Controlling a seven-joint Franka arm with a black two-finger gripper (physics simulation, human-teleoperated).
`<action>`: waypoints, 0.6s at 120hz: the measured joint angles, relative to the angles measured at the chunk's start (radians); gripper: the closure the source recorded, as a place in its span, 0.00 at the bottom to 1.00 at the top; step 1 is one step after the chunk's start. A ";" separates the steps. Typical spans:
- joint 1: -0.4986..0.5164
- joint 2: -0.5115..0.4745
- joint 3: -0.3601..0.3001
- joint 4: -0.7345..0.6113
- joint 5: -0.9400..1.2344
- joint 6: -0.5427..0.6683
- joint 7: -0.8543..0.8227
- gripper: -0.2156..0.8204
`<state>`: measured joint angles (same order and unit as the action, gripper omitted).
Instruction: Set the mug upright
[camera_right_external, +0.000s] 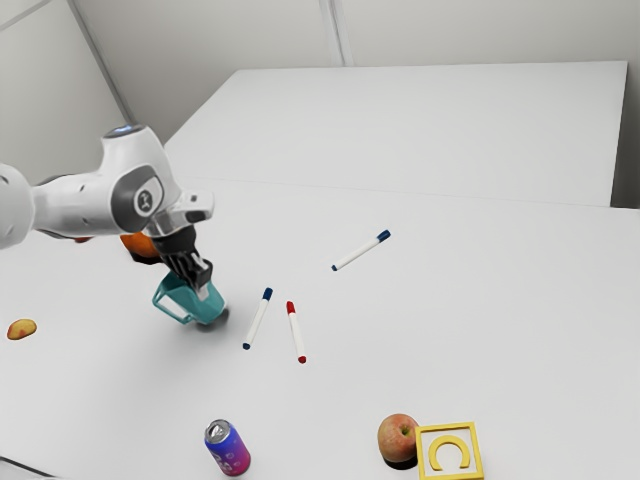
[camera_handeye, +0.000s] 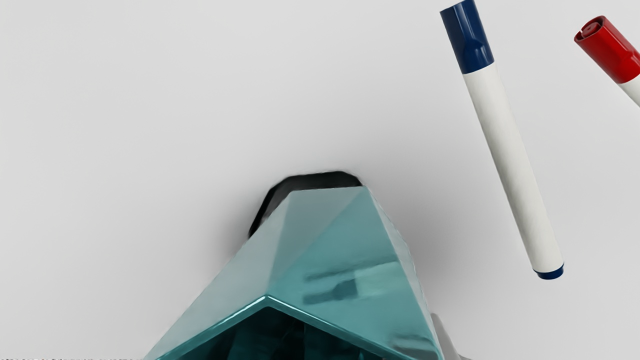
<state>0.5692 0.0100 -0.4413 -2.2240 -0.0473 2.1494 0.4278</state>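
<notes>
Because the mug (camera_right_external: 188, 299) is tilted, mouth toward the hand (camera_right_external: 203, 289), whose state, clenched or released, I cannot tell, righting it calls for: sure hold, slow turn, base flat on the surface (camera_right_external: 480, 300), nearest blue marker (camera_handeye: 510, 165) cleared.

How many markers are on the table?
3. A blue marker lies nearest the mug, a red marker lies just beside that one, and the other blue marker lies farther toward the exterior view's right. The arm may hide more.
</notes>
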 joint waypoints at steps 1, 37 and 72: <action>0.000 0.001 -0.001 0.000 0.002 0.000 -0.004 0.95; -0.010 0.035 -0.024 -0.001 0.035 -0.001 -0.110 0.95; -0.026 0.057 -0.030 -0.003 0.040 0.007 -0.176 0.81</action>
<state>0.5431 0.0670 -0.4709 -2.2266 -0.0071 2.1566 0.2521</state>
